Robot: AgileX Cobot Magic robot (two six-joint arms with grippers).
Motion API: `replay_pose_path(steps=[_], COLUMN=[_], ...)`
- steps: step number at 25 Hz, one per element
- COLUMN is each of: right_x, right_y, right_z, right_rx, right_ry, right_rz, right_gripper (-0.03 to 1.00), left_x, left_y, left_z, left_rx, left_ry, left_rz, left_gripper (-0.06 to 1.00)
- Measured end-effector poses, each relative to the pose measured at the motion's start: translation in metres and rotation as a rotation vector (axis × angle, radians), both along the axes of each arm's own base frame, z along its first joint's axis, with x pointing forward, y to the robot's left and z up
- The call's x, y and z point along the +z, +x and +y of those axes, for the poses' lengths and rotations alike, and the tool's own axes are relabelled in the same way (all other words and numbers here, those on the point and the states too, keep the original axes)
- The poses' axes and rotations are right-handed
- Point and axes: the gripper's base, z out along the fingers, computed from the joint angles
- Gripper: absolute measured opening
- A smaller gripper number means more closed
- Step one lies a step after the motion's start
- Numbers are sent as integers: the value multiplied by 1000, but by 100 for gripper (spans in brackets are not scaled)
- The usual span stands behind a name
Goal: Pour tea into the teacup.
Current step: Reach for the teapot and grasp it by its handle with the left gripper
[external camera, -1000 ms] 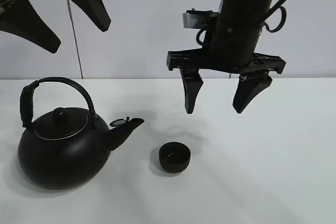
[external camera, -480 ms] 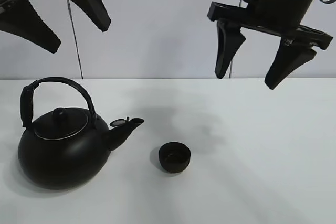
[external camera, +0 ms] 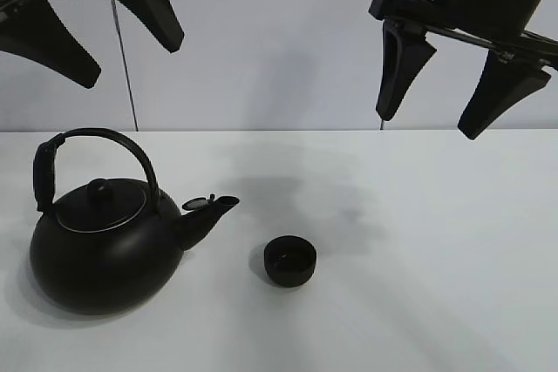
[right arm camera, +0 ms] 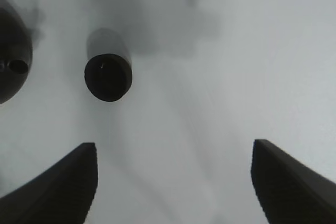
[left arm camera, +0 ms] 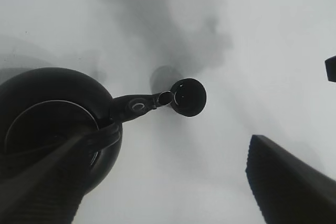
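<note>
**Cup waiting, both claws empty**

The teacup (external camera: 290, 260) is sitting upright on the white table (external camera: 453, 259), just beside the spout of the kettle (external camera: 100, 246) but not under it. The left gripper (external camera: 131, 58) and right gripper (external camera: 429, 124) are hanging high above, both spread wide and holding nothing. The danger, as I judge it: a kettle swinging on its arched handle could miss or knock so small a cup.

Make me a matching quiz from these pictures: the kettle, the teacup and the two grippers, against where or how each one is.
1 kettle
2 teacup
3 left gripper
4 right gripper

A open, raised at the right
B small, low, no handle
C open, raised above the kettle
D big, round, arched handle

Pairs: 1-D, 2-B, 3-C, 4-A
</note>
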Motion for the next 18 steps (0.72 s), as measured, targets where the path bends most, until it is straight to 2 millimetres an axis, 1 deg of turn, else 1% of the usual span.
replay_pose_path(steps=[8,13,18], right_x=[10,17,18], right_y=[-5,-8,-8], right_z=[-1,2,3], right_rx=[5,-3,-5], right_ry=[11,57,68], right_rz=[-20,-22,-19], right_gripper=[56,56,56], left_x=[0,0,0], left_y=[0,0,0], left_z=[0,0,0], left_rx=[0,0,0], left_ry=[0,0,0], left_rz=[0,0,0], left_gripper=[59,59,59])
